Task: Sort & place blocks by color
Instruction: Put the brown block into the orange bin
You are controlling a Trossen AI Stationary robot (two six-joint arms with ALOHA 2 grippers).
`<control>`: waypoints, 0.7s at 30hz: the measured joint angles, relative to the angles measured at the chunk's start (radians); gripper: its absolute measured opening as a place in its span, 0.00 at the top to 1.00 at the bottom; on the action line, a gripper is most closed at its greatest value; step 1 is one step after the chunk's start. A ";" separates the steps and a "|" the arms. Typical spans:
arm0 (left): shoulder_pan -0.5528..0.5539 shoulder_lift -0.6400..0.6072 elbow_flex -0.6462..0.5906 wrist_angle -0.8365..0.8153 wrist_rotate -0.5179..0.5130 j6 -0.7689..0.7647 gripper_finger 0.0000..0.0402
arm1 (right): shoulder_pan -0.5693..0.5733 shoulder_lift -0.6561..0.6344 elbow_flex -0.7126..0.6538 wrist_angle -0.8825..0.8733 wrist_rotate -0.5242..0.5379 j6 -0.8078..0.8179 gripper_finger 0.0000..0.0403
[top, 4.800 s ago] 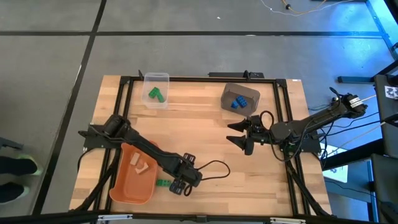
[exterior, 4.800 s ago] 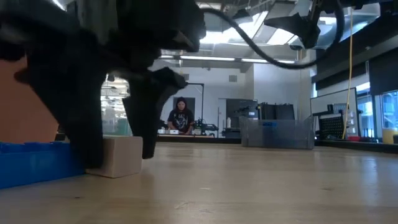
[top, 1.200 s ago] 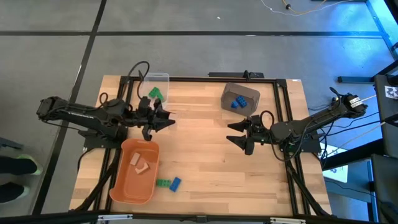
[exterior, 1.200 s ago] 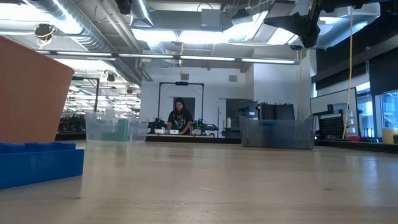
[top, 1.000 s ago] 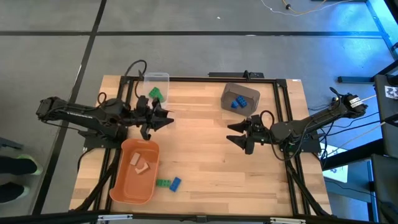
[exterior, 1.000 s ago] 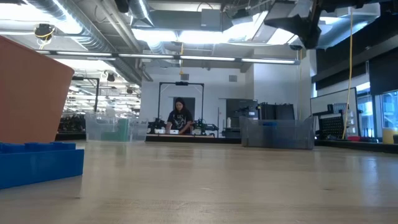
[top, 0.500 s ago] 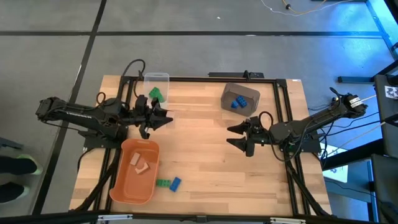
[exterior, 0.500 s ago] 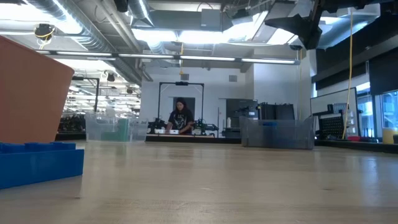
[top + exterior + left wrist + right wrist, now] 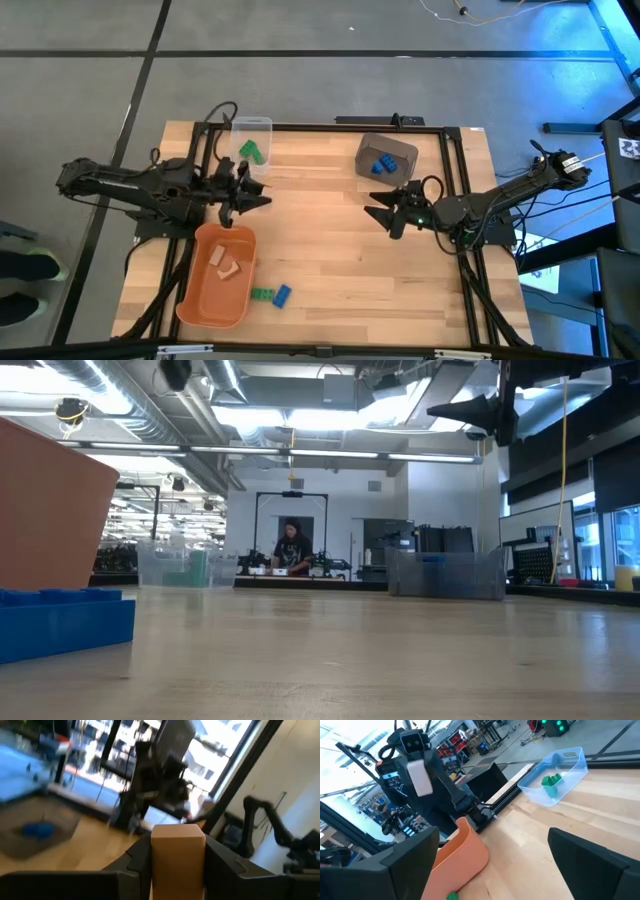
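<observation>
My left gripper (image 9: 262,198) hangs above the table's left half, just beyond the orange tub (image 9: 200,300), shut on a pale tan wooden block (image 9: 177,845). The right wrist view also shows that block (image 9: 418,776). Two tan blocks (image 9: 224,264) lie in the tub. A green block (image 9: 262,294) and a blue block (image 9: 282,294) rest flat on the table beside the tub. My right gripper (image 9: 385,220) hovers open over the right half, with nothing between its fingers (image 9: 410,865). My left gripper pinches the tan block by two opposite sides (image 9: 154,857) between its two fingers. The fingers lie about level and point toward the table's right edge. The block is lifted clear of the table and juts out past the fingertips.
A clear bin (image 9: 250,145) with green blocks stands at the far left, and a dark grey bin (image 9: 385,157) with blue blocks at the far middle. In the low view the blue block (image 9: 65,622) and the tub wall (image 9: 50,510) stand close on the left. A person shows far off in the room.
My right gripper has turned at the wrist in place, its fingers still open. My left gripper has closed on the tan block and lifted it well up and toward the table's far side.
</observation>
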 joint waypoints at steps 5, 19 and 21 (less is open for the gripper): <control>-0.055 -0.107 0.024 -0.305 0.001 -0.092 0.71 | 0.000 0.000 0.000 -0.003 0.000 -0.001 0.07; -0.429 -0.017 0.098 -1.027 0.209 -0.534 0.71 | 0.000 0.000 0.000 -0.003 0.000 -0.002 0.07; -0.484 0.020 0.098 -1.054 0.206 -0.553 0.71 | 0.000 0.000 0.000 -0.003 0.000 -0.002 0.07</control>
